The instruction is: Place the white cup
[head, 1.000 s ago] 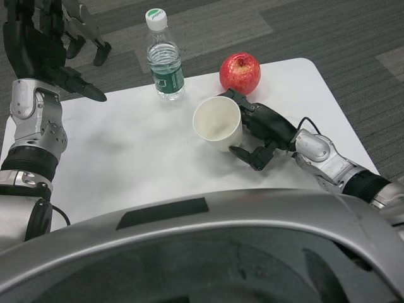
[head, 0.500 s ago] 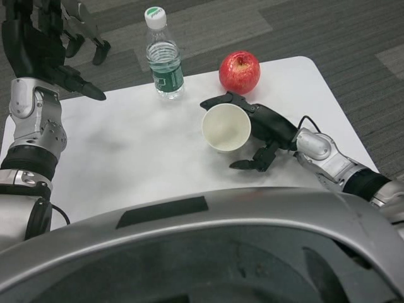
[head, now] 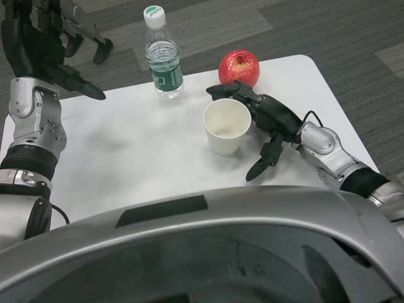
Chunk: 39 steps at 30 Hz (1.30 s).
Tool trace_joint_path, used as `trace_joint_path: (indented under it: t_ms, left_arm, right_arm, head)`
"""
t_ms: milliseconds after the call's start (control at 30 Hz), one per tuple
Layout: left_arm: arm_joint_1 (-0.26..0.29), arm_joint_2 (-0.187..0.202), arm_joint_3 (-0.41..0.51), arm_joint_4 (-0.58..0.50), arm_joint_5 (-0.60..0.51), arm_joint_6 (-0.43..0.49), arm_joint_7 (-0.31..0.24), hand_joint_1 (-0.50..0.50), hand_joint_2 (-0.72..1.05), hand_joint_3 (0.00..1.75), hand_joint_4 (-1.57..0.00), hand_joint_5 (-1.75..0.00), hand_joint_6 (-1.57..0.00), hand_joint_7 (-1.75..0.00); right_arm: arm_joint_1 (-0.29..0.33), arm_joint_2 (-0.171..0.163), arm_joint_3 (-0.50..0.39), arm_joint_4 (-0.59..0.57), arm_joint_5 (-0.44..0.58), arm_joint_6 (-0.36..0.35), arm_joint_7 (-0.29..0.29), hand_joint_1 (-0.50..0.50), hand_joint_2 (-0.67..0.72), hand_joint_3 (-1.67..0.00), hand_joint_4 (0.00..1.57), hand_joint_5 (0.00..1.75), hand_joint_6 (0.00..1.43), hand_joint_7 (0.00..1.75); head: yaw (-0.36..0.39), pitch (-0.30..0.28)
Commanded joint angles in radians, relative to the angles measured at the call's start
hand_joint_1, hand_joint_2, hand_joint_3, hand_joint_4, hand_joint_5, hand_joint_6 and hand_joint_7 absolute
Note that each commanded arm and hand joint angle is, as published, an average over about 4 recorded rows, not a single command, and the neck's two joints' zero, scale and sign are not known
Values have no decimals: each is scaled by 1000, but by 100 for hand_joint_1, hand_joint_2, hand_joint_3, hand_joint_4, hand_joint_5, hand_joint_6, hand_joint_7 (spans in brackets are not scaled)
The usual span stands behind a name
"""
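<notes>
The white rectangular counter point(head: 126, 151) with rounded corners stands on grey patterned carpet and carries everything here. The robot's silver left forearm rises at the counter's left edge, and its black left hand point(head: 38, 47) hovers above the far left corner with its fingers spread apart, gripping nothing. The right hand point(head: 268, 120) reaches in from the right, fingers point(head: 262, 161) splayed wide: one stretches behind the cup toward the apple, another points down to the counter in front. Whether any of them touches the cup's right wall I cannot tell from here, but nothing closes round it. The clear plastic water bottle point(head: 161, 60) with a white cap and green label stands upright at the far edge. The plain white paper cup point(head: 226, 126) stands upright near the counter's middle, mouth up, just left of the right hand. The red apple point(head: 239, 67) sits just behind the cup, near the far right corner.
</notes>
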Motion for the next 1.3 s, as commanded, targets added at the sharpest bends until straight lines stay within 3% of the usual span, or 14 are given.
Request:
trace_joint_path:
  t_ms: [33, 367, 767, 867, 1033, 1200, 1300]
  left_arm:
    - [-5, 9, -1, -4, -3, -4, 0, -39, -64, 9, 0, -21, 0, -37]
    - [-2, 8, -2, -16, -3, -5, 0, -39, -64, 9, 0, -21, 0, -38]
    - [2, 4, 0, -31, -3, -6, -1, -39, -64, 9, 0, -21, 0, -35]
    - [9, 3, -1, -36, -3, -8, -2, -39, -66, 9, 0, -21, 0, -37]
    - [19, 5, 8, -51, -5, -10, -1, -39, -64, 9, 0, -21, 0, -37]
    - [15, 9, 15, -65, -5, -10, -2, -39, -66, 9, 0, -21, 0, -35]
    - [19, 8, 16, -70, -5, -10, -2, -39, -64, 9, 0, -21, 0, -37]
  right_arm:
    - [15, 24, -59, -18, 5, -5, 8, -46, 25, -28, 0, 10, 0, 52]
    - [21, 69, -152, -151, 8, -4, 19, -46, 41, -16, 0, 0, 0, 35]
    - [1, 170, -383, -317, 8, -6, 19, -46, 34, -16, 0, 0, 0, 28]
    - [-10, 164, -409, -318, 8, -4, 19, -46, 34, -16, 0, 0, 0, 28]
    - [-13, 99, -470, -321, 13, -1, 19, -46, 34, -16, 0, 0, 0, 28]
    - [-11, 40, -502, -317, 16, 2, 19, -46, 34, -16, 0, 0, 0, 30]
    - [-14, 25, -502, -315, 17, 3, 19, -46, 31, -16, 0, 0, 0, 35]
  head:
    - [-2, 7]
    - [0, 22]
    - [-60, 68]
    - [-68, 94]
    - [-78, 162]
    - [-89, 190]
    - [-91, 203]
